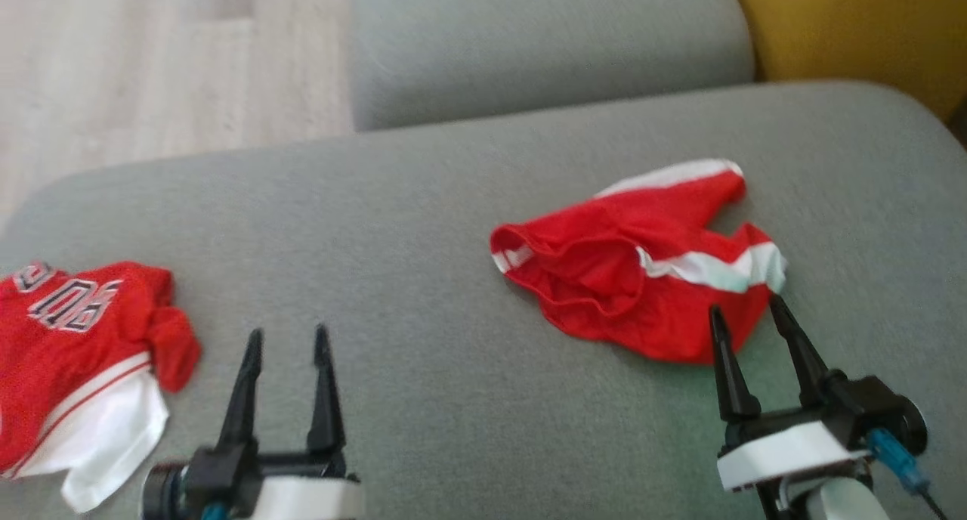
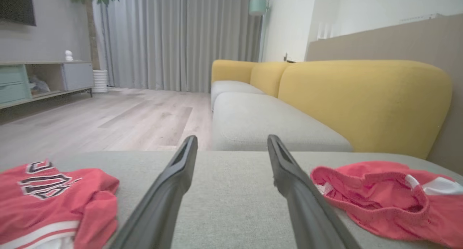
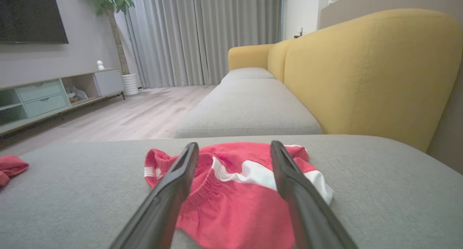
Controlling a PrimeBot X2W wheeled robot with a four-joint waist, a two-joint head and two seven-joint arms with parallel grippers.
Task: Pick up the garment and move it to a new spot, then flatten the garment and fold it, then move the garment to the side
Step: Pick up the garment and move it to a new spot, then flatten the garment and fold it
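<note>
Two red garments lie on the grey sofa cushion [image 1: 423, 225]. A jersey [image 1: 75, 331] with white trim and lettering sits bunched at the left edge; the left wrist view shows the jersey [image 2: 54, 191] at its lower left. Crumpled red shorts [image 1: 627, 270] with white stripes lie at the right. My left gripper [image 1: 288, 329] is open and empty over bare cushion, just right of the jersey. My right gripper [image 1: 744, 303] is open, its tips at the near edge of the shorts. In the right wrist view the shorts [image 3: 235, 205] lie between and beyond the spread fingers [image 3: 170, 191].
A second grey seat cushion [image 1: 544, 44] continues beyond, with the yellow backrest [image 1: 861, 29] at the right. Pale wood floor [image 1: 151, 66] lies past the cushion's left edge. A media cabinet [image 3: 54, 97], curtains and a potted plant stand across the room.
</note>
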